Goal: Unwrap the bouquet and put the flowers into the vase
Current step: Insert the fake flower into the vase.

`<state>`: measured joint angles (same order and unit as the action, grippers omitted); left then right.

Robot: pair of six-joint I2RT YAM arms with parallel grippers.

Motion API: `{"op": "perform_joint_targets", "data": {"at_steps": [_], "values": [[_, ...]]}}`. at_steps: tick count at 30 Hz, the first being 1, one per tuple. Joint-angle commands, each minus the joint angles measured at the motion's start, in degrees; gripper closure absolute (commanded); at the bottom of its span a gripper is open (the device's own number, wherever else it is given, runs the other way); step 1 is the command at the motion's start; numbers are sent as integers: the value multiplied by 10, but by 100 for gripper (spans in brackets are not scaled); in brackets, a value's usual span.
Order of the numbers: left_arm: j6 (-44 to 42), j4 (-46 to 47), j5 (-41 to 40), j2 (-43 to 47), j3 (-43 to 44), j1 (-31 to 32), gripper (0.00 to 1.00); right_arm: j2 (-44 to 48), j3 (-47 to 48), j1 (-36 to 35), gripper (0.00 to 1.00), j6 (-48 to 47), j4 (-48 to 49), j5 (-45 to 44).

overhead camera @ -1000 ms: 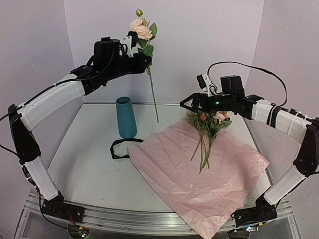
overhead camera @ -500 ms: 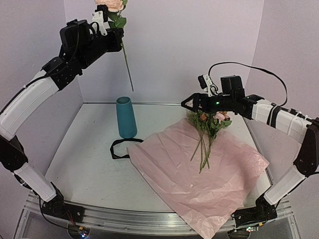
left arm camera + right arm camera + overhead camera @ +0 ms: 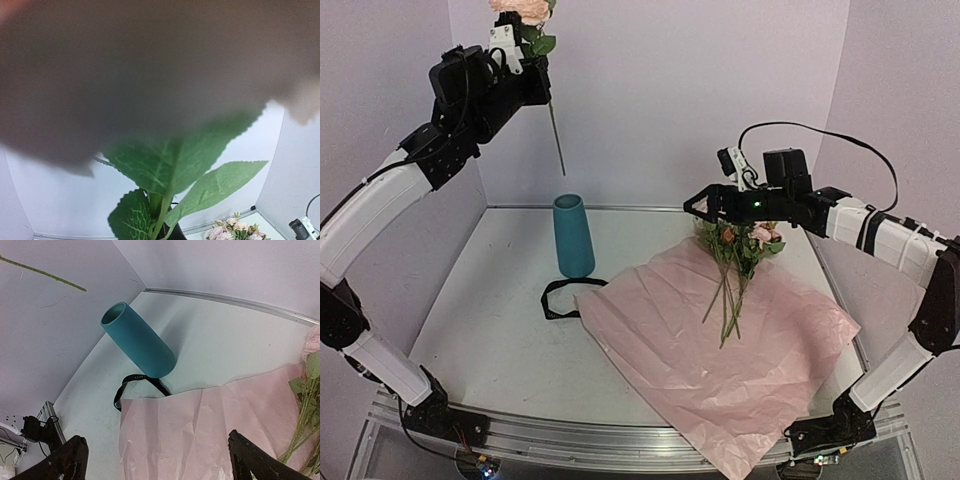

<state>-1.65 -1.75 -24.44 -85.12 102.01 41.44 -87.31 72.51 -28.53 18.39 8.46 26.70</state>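
Tapering teal vase (image 3: 574, 237), upright; pink rose (image 3: 523, 10) aloft

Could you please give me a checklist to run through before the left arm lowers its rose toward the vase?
1. Grip: left gripper shut on the rose stem: ok.
2. Height: the stem's lower tip is above the teal vase rim: ok.
3. Alignment: tip directly over the vase mouth: cannot tell, depth is unclear.
4. Vase upright, mouth unblocked: ok.
5. Other arm: right gripper open, away from the vase, above the loose flowers: ok.
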Motion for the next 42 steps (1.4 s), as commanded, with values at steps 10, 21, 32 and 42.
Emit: {"op": "perform_joint_targets", "data": {"at_steps": [10, 21, 32, 42], "values": [[24, 66, -5, -7, -43, -27, 100, 0, 28, 1, 2, -12, -10, 1], [77, 84, 8, -15, -111, -52, 100, -13, 38, 3, 2, -16, -13, -2], [161, 77, 54, -64, -138, -78, 100, -29, 49, 7, 2, -7, -15, -1], [221, -29, 36, -137, -58, -106, 99, -31, 49, 9, 2, -5, -18, -2]]}}
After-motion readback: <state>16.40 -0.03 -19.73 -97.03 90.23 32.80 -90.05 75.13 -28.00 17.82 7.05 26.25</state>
